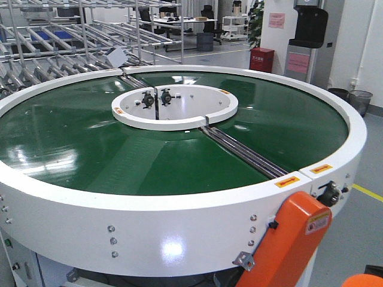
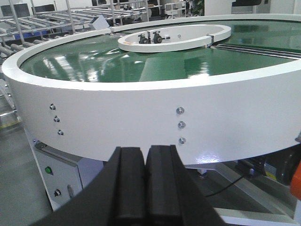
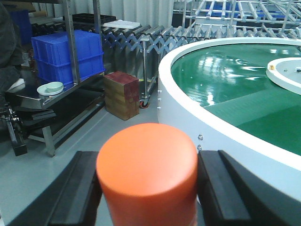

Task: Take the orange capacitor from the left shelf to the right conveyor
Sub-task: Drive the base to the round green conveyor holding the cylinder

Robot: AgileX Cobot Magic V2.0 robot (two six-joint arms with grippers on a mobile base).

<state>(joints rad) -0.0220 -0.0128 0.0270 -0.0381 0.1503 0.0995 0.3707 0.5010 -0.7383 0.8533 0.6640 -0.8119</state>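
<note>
Right wrist cam: I see the capacitor (image 3: 146, 172) pinched in the right gripper (image 3: 148, 197), w/ black fingers (image 3: 77, 188) pressed on both sides of it and its rounded orange top toward the lens. It sits upright btw the pads, off the conveyor (image 3: 221, 125), just outside the white rim, w/ grey floor (image 3: 70, 141) behind it. The green belt lies up and to the right of it. At far left is the shelf (image 3: 69, 42), w/ steel posts, stacked blue bins (image 3: 68, 56) on it and a pale bowl (image 3: 51, 87) on the dark lower deck. A brown box (image 3: 122, 94) stands on the floor btw shelf and conveyor, near the rim.

Left wrist cam: the left gripper (image 2: 145, 183) has its two black fingers pressed together, pad to pad. It faces the conveyor's white side wall from below rim level and is apart from it. I see bolts (image 2: 179, 125) on that wall and a green button (image 2: 48, 170) on the grey cabinet (image 2: 66, 174) underneath.

Front cam: the conveyor fills most of the view, w/ a glossy green belt and a white ring hub (image 1: 173, 119) in the middle. Dark seam strips run from hub to rim. An orange guard cover (image 1: 293, 239) sits against the rim's outer wall at lower right, w/ a warning sticker near its top. Roller racks (image 1: 60, 48) stand behind at upper left. There's an orange sliver in the bottom right corner, and I can't tell what it is.
</note>
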